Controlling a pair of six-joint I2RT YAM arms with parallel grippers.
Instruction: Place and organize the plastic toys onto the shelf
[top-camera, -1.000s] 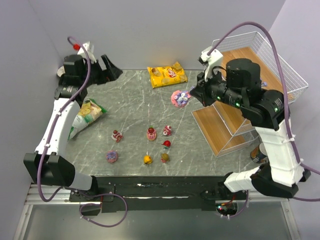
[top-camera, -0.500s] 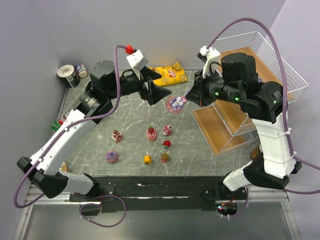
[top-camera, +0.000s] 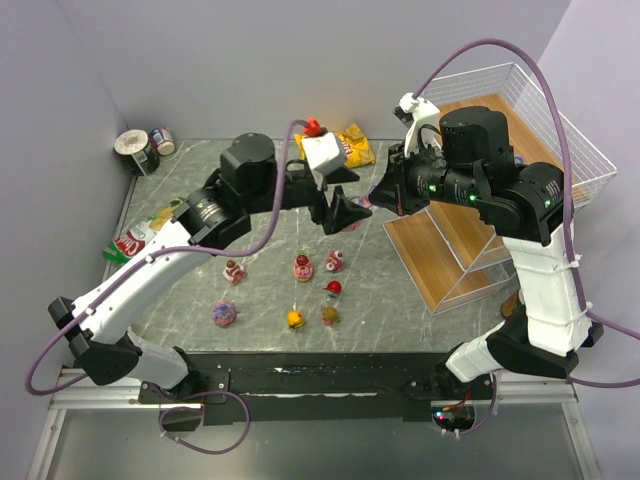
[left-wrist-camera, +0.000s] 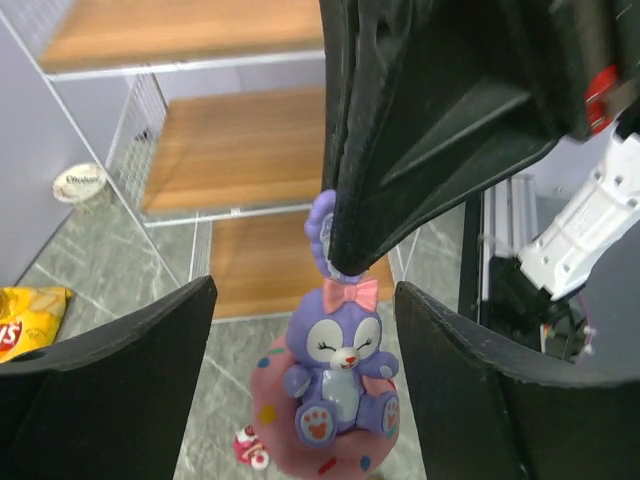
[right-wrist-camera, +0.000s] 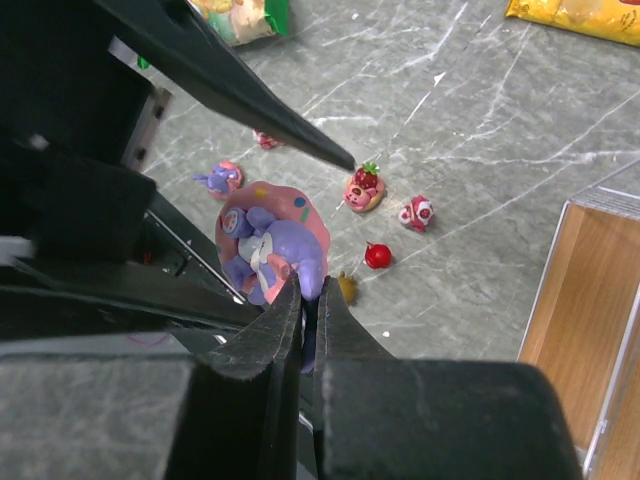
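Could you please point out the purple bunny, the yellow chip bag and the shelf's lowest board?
purple bunny (left-wrist-camera: 338, 352): left wrist view, on its face.
yellow chip bag (top-camera: 356, 148): top external view, on its right half.
shelf's lowest board (top-camera: 428, 257): top external view, on the bare wood middle.

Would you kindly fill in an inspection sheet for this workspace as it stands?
Surface: grey marbled tabletop.
Job's things: purple bunny held off the table by one ear; several small toys on the tabletop; shelf shows one purple toy.
Clutter: yellow chip bag; cans in the far-left corner.
Claws: right claw shut on the bunny's ear; left claw open, fingers either side of the bunny, not touching.
Cables: purple cable on each arm, the right one arching high.
Surroundings: lilac walls.
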